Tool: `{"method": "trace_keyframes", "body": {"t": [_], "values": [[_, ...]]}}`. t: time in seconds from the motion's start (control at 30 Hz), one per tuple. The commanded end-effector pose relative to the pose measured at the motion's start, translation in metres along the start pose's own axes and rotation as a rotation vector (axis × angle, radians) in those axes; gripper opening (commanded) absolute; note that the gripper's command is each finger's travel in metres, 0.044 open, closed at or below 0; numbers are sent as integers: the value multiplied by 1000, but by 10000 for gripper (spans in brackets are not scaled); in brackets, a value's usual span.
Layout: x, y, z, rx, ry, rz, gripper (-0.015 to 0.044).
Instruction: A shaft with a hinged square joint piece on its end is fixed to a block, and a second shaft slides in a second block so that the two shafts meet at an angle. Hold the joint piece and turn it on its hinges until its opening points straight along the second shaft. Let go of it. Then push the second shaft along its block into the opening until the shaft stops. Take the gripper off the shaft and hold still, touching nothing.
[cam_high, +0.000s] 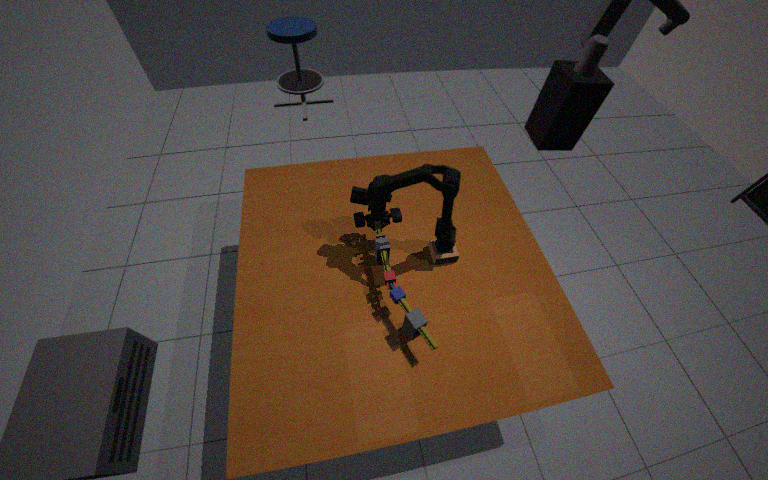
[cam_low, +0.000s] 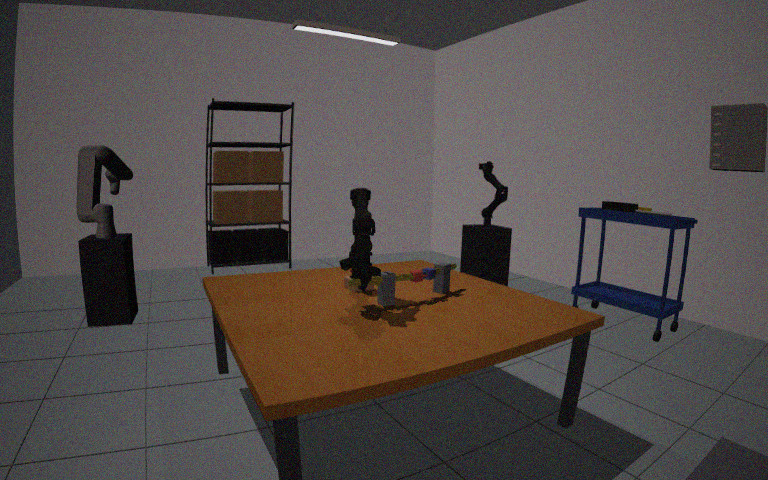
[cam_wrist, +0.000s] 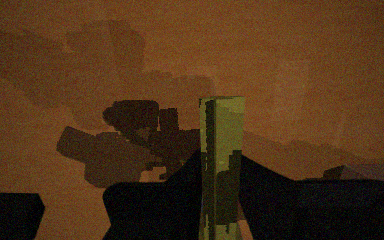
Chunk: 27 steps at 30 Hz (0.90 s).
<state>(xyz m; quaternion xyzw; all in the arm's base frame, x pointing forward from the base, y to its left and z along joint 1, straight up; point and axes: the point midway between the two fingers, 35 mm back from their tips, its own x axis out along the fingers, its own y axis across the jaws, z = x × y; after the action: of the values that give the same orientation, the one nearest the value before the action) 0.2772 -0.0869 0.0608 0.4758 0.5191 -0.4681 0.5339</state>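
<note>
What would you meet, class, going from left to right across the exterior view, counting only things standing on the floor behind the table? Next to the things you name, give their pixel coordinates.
Gray arm's pedestal (cam_low: 108, 283) → shelf rack (cam_low: 252, 105) → small arm's pedestal (cam_low: 485, 254) → blue cart (cam_low: 628, 300)

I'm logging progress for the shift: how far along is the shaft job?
Looks done: the red joint piece is turned toward the second shaft. In hand: the gripper grips that shaft, apparently pushing it in. Left: confirming the stop, unseen here, releasing and backing off.
</note>
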Motion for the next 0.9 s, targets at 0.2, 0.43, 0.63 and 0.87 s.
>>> {"method": "trace_keyframes", "body": {"t": [0.2,0.43,0.63,0.87], "values": [[2,0,-17,2,-1,0,0],[0,0,-15,2,0,-1,0],[0,0,-15,2,0,-1,0],[0,0,-15,2,0,-1,67]]}}
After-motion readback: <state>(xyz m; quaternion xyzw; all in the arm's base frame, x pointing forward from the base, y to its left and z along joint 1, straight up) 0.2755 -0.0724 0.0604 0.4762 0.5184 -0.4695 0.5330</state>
